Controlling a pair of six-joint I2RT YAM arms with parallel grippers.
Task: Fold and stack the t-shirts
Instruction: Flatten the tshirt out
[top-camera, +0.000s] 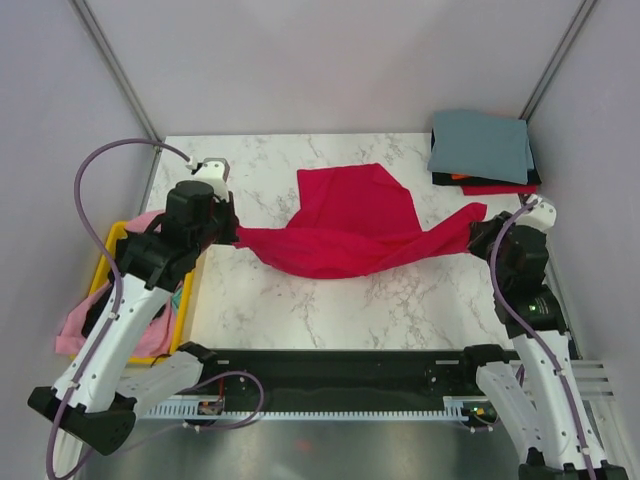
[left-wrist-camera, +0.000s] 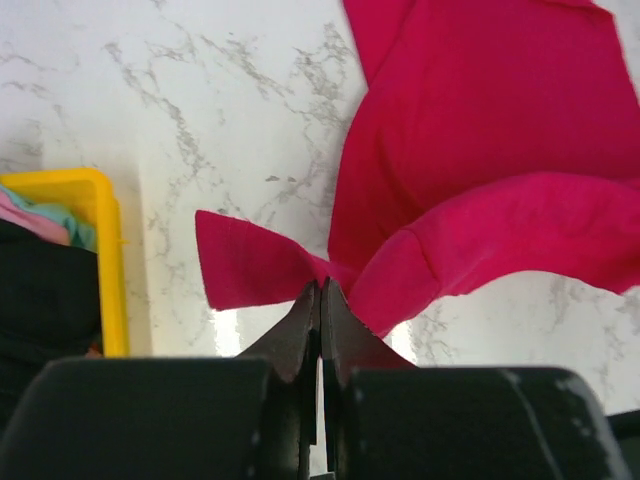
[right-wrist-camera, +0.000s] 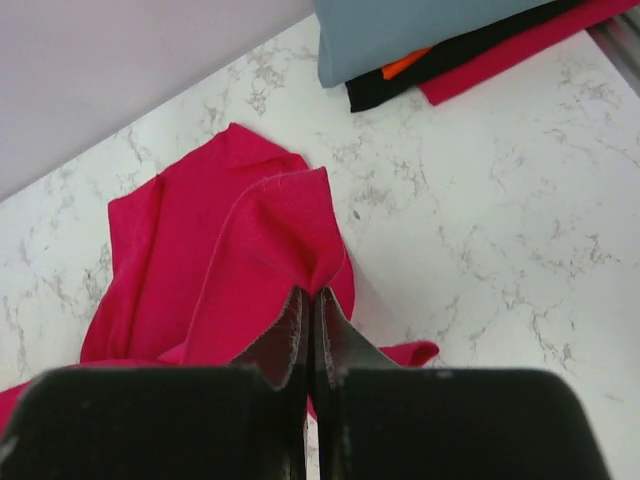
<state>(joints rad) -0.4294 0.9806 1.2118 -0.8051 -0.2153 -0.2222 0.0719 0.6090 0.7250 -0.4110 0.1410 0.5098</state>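
Crimson t-shirt spans the middle of the marble table, its left end pinched in the left hand and its right end in the right hand, both clamped tight on the cloth. Folded shirts, grey-blue on top, sit stacked at the far right corner, and a yellow bin stands at the left edge.
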